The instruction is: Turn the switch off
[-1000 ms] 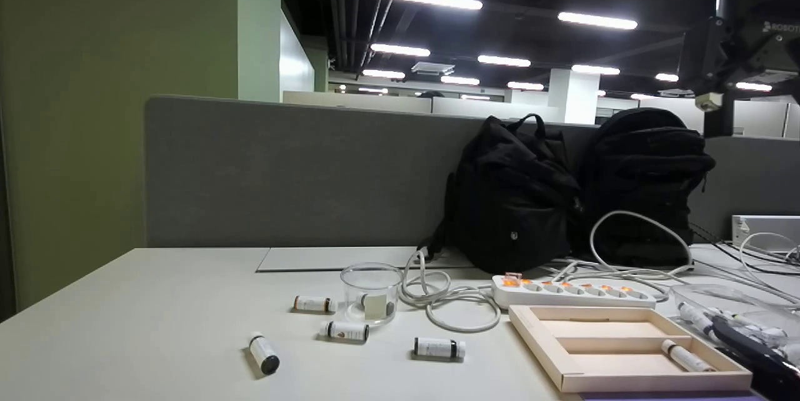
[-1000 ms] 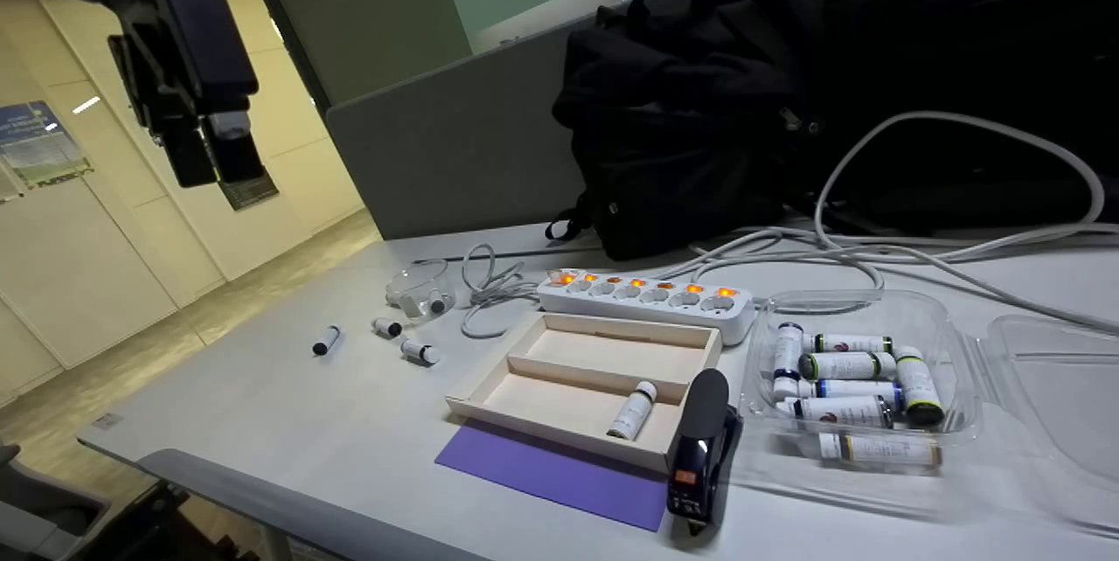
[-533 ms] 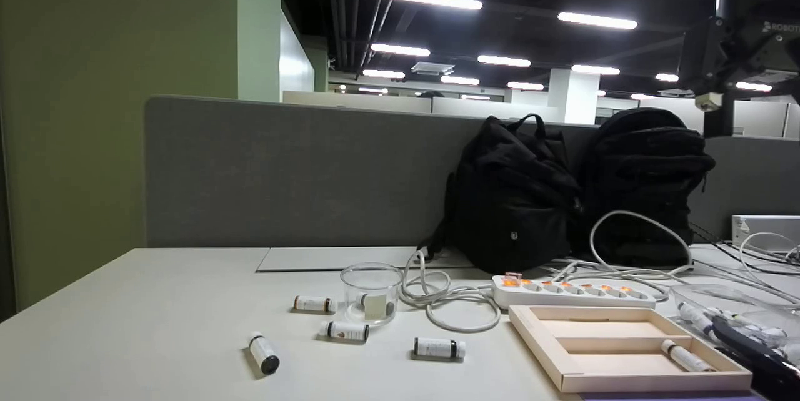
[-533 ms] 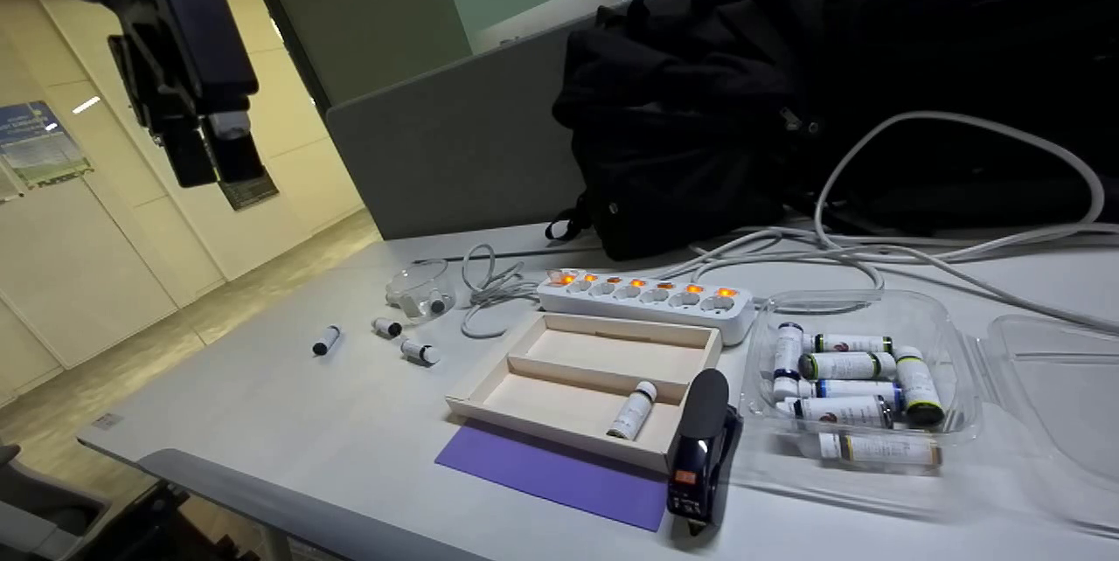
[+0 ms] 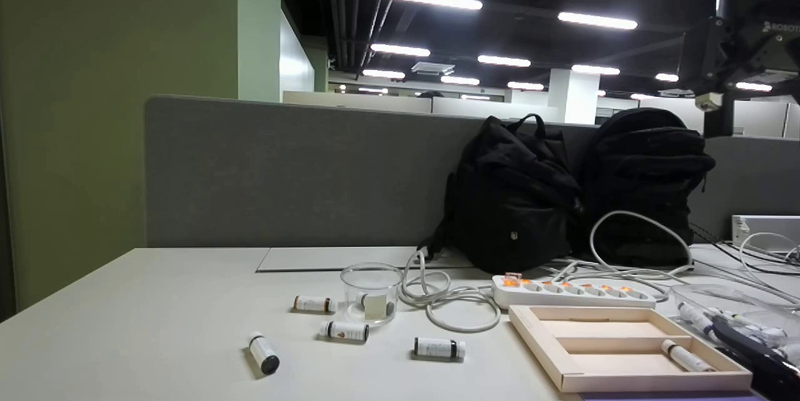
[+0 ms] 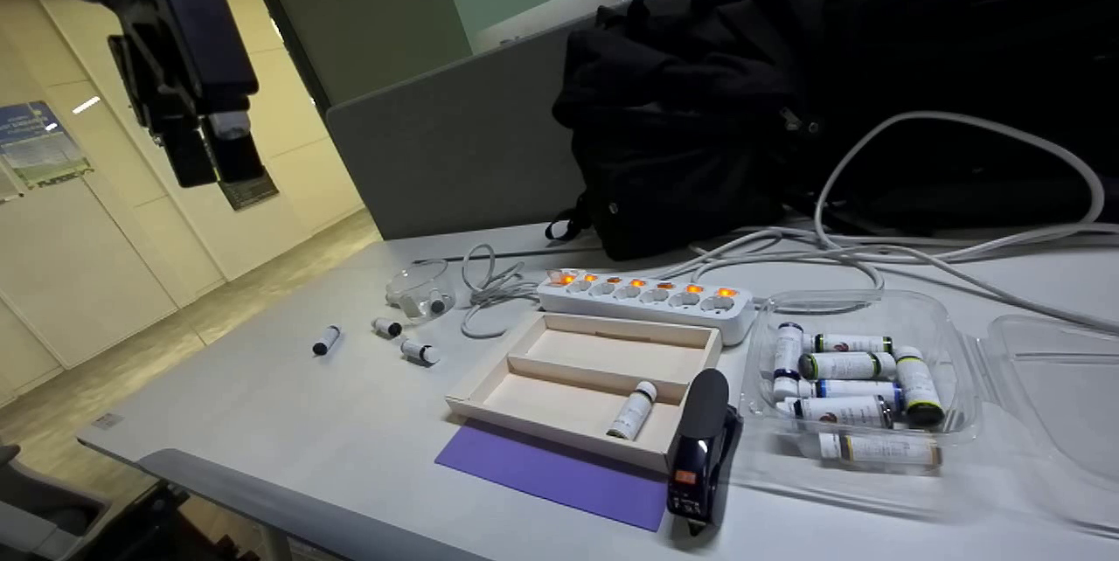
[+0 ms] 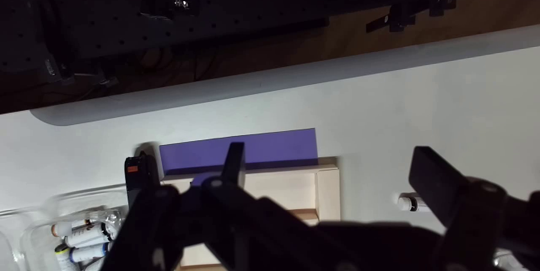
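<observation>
Hanging above the bench, the end effector is positioned with fingers apart; the orange rocker switch is illuminated on the power strip.

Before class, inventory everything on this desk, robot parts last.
tray: one, beige, on desk
tray bottle: one, white, inside
sheet: one, purple, along tray
stapler-like tool: one, black, beside tray
box: one, clear, near tray
boxed bottles: several, white-labelled, inside
power strip: one, white, behind tray
switch: one, orange, power strip's end
cables: several, white, across desk
cup: one, clear, near cables, bottle showing through
loose bottles: four, white-labelled, on desk
backpacks: two, black, behind cables
gripper: one, black, open above desk
</observation>
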Controlling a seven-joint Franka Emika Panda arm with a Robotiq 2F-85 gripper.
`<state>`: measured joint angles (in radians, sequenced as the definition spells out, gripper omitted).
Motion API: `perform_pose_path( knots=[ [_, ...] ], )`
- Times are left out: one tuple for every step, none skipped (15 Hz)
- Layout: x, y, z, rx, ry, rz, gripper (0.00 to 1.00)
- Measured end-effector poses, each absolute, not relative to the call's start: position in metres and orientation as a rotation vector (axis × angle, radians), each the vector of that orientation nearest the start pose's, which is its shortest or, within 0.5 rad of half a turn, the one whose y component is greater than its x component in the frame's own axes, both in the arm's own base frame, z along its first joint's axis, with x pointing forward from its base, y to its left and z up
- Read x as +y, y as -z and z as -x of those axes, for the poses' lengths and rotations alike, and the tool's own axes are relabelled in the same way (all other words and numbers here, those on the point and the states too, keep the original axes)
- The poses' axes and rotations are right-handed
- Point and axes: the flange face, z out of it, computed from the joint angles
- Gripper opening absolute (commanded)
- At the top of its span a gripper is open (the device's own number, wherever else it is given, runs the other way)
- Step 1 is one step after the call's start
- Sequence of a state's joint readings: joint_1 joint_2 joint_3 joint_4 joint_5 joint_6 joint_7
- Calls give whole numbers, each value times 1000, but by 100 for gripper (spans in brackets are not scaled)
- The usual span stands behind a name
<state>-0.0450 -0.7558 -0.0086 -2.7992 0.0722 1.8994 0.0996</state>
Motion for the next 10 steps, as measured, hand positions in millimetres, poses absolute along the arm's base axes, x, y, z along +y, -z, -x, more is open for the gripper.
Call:
perform_pose_path(
  knots=[
    [-10,-400,-294,273,-224,3052,100],
    [-10,-400,-294,273,-224,3052,100],
    [-10,-400,-294,273,-224,3052,100],
    [-10,-400,-294,273,-224,3052,100],
    [-10,-400,-294,273,-224,3052,100],
    [-10,-400,-294,273,-224,3052,100],
    [-10,-400,-294,272,-224,3052,100],
    [-10,-400,-296,261,-212,3051,100],
    [-11,-399,-301,242,-185,3050,100],
    [-12,-397,-308,211,-152,3044,100]
  ],
)
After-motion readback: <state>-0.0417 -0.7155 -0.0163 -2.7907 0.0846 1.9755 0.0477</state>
